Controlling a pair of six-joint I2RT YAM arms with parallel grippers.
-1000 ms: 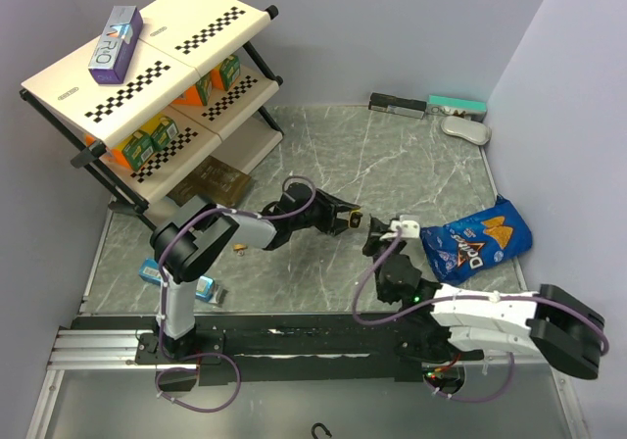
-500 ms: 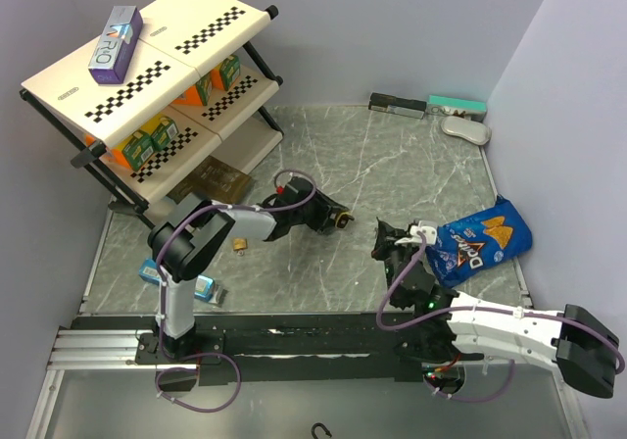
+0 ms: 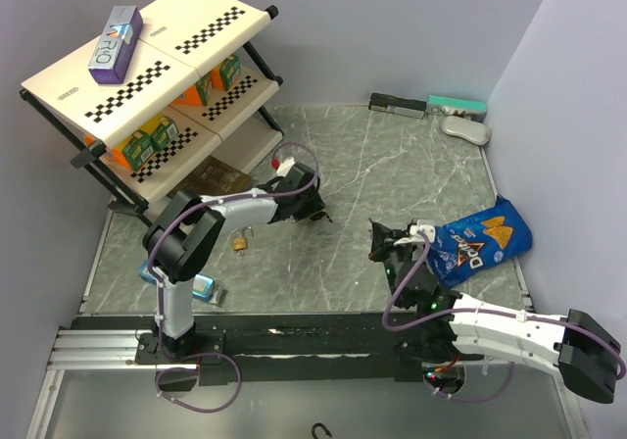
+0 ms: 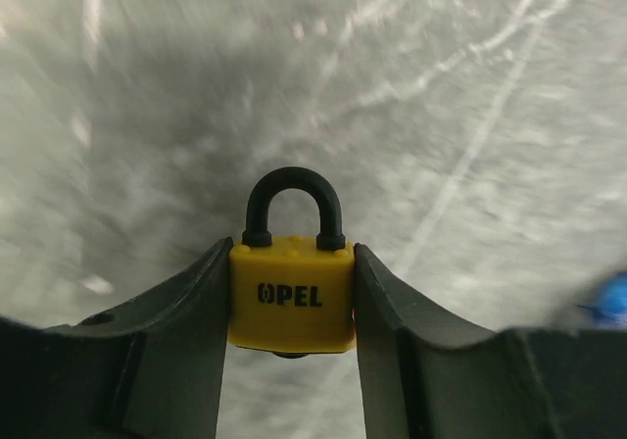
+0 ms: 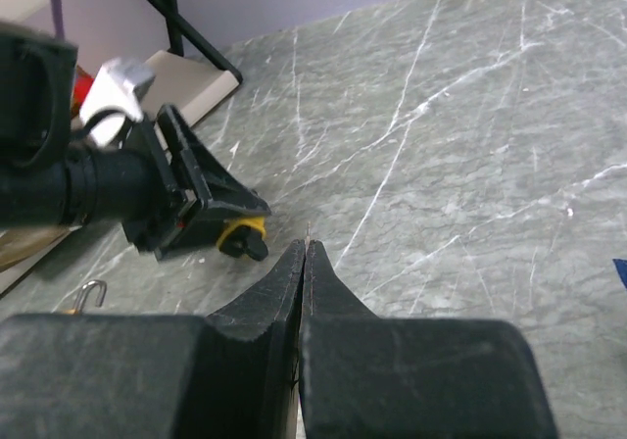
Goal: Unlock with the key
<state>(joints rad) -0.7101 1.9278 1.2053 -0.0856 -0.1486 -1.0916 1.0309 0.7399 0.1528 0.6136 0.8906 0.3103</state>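
Observation:
A yellow padlock [image 4: 291,297] marked OPEL, with a black shackle, sits upright between the fingers of my left gripper [image 4: 291,255], which is shut on its two sides. From above, the left gripper [image 3: 312,209] hangs low over the marble table near the shelf's foot. The right wrist view shows the padlock [image 5: 240,235] poking out of that gripper, to the left and a little ahead. My right gripper [image 5: 307,248] is shut, and a thin metal sliver, the key [image 5: 309,231], pokes edge-on from its tip. From above, the right gripper [image 3: 377,238] is well apart from the padlock.
A chequered shelf rack [image 3: 147,76] with orange cartons stands at the back left. A blue Doritos bag [image 3: 480,243] lies just right of my right wrist. A small brass lock [image 3: 238,246] rests on the table, and small packets [image 3: 201,287] lie by the left base. Boxes [image 3: 446,111] line the back wall.
My left gripper has pulled back to the left, toward the shelf, with the padlock in it. The gap between the two grippers has widened. The right arm has swung its elbow outward.

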